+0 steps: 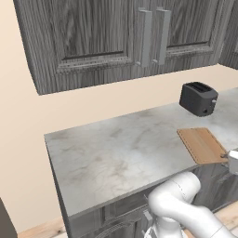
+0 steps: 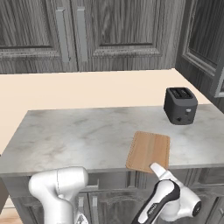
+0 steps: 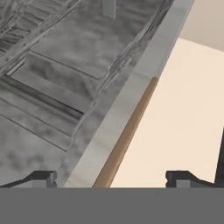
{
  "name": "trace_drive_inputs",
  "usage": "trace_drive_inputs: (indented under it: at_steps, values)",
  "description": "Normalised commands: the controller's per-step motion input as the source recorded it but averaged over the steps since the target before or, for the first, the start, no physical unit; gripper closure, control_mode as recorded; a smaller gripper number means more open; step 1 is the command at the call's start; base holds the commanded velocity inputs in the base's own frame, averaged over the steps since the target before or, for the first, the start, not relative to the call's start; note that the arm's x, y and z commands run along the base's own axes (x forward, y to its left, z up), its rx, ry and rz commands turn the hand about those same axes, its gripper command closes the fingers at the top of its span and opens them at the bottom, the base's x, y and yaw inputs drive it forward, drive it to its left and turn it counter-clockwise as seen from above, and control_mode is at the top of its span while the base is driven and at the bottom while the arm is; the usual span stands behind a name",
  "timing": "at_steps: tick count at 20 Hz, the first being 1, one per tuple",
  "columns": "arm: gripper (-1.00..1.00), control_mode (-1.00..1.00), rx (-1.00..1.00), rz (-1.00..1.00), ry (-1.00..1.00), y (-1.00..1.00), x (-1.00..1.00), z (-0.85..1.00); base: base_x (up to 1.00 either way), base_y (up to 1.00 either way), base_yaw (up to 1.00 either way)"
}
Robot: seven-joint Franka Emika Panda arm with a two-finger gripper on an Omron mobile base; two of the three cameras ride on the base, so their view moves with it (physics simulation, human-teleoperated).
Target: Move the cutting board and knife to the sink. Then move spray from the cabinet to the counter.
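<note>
The flat rectangular light-brown wooden cutting board [image 2: 148, 151] lies at the front edge of the grey-white marbled bench [image 2: 78, 135], near the black toaster [image 2: 180, 105]. The hand [image 3: 111, 177] is spread, empty. The board is judged stiff and light; its overhanging front edge should be gripped.

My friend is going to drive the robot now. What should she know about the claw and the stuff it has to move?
Claw: open, holding nothing, low at the front edge of the counter, lined up with the near edge of the cutting board.
Cutting board: lying flat on the counter, near the front edge, in front of the toaster. Not yet moved.
Knife and spray: I can't spot them from here. The cabinet doors are closed.
Done: nothing yet.
Left: board and knife to the sink, then spray from cabinet to counter.
</note>
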Motion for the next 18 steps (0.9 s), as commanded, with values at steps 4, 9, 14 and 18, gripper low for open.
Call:
trace_drive_inputs:
  at_steps: [4, 9, 14, 18]
  values:
    - [-1.00, -1.00, 0.00, -0.07, 0.02, -0.15, -0.16, -0.13, 0.00, 0.00, 0.00]
    - [-1.00, -1.00, 0.00, -0.29, 0.12, -0.20, -0.01, -0.11, 0.00, 0.00, 0.00]
    - [-1.00, -1.00, 0.00, -0.13, 0.05, -0.05, 0.00, -0.02, 0.00, 0.00, 0.00]
    - [-1.00, -1.00, 0.05, -0.07, 0.00, 0.00, -0.01, 0.00, 0.00, 0.00, 0.00]
